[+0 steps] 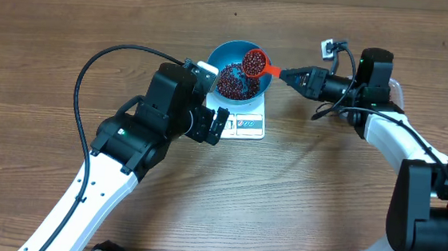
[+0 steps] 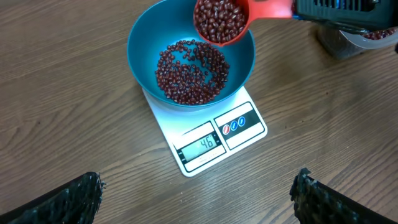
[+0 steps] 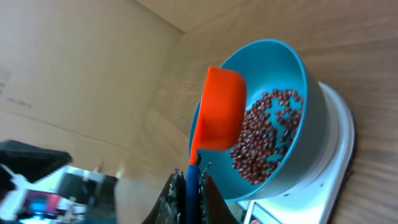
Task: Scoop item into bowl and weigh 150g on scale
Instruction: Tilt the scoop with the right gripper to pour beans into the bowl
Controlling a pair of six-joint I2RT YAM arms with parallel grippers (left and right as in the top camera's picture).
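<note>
The blue bowl (image 1: 220, 53) stands on the white scale (image 1: 250, 125), whose display (image 2: 206, 146) reads 46. A heap of dark red beans (image 2: 189, 71) lies in the bowl. My right gripper (image 1: 294, 75) is shut on the blue handle of an orange scoop (image 1: 254, 62). The scoop is full of beans and hangs over the bowl's right rim. In the right wrist view the scoop (image 3: 221, 109) is tilted toward the bowl (image 3: 289, 59). My left gripper (image 1: 217, 125) is open and empty, above the scale's left side.
A clear tub (image 2: 357, 40) holding more beans stands to the right of the bowl, partly under the right arm. A small white camera sits on the right wrist. A black cable (image 1: 92, 67) loops from the left arm.
</note>
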